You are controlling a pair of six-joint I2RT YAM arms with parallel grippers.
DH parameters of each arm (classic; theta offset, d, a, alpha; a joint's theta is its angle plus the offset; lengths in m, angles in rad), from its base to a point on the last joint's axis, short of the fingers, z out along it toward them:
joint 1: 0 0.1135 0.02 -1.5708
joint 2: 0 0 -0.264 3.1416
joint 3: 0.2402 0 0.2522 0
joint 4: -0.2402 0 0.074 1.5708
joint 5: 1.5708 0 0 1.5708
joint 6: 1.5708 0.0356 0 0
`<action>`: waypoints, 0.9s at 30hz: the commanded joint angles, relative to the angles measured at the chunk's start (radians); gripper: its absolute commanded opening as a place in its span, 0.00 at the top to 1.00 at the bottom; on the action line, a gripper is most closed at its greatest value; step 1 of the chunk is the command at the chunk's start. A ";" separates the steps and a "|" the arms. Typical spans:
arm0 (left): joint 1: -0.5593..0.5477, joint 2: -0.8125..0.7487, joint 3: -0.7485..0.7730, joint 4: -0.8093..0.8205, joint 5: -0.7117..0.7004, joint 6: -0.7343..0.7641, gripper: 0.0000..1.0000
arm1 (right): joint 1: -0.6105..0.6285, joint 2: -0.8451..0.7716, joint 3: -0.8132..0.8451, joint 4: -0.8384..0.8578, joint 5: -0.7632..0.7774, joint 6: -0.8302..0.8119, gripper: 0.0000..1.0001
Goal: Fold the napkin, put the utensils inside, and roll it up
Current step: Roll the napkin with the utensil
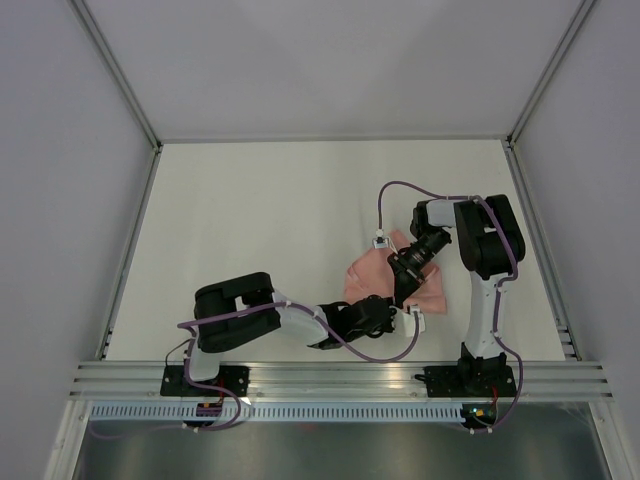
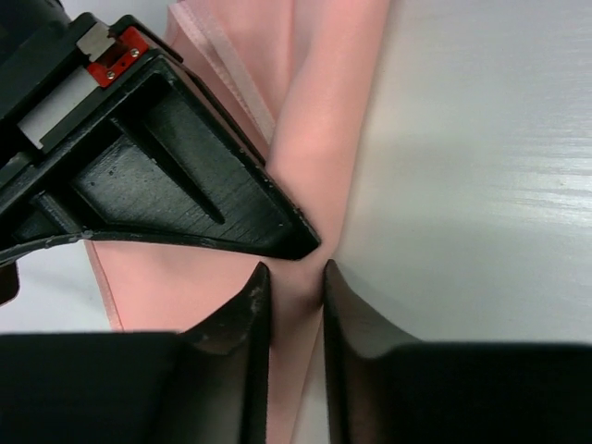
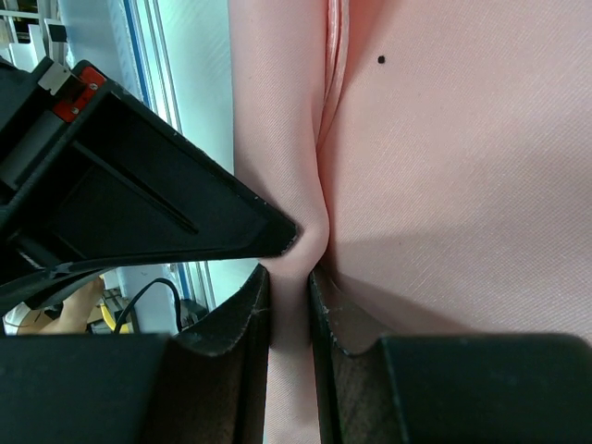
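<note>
Two grips on the napkin (image 3: 444, 166) — left tool (image 2: 294, 282) closed on one raised fold, right tool (image 3: 289, 277) closed on another — likely to lift and fold it.

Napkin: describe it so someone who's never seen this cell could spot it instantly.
On the white table, look at the near right part, where the left gripper and right gripper meet. The napkin is the bunched cloth there, a fold of it pinched in each. It is the only salmon-pink thing and the only cloth in view.
</note>
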 commanded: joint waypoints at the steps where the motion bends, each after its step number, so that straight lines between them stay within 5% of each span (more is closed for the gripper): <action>1: 0.000 0.046 0.013 -0.103 0.054 -0.021 0.80 | -0.003 0.033 0.014 0.108 0.070 -0.051 0.85; 8: 0.029 0.046 0.023 -0.196 0.151 -0.099 0.98 | -0.003 0.015 0.002 0.127 0.080 -0.028 0.78; 15: 0.092 0.045 0.078 -0.338 0.355 -0.166 0.98 | -0.005 -0.081 -0.038 0.215 0.110 0.047 0.42; 27: 0.166 0.040 0.121 -0.450 0.537 -0.251 0.98 | -0.026 -0.353 -0.110 0.416 0.172 0.285 0.34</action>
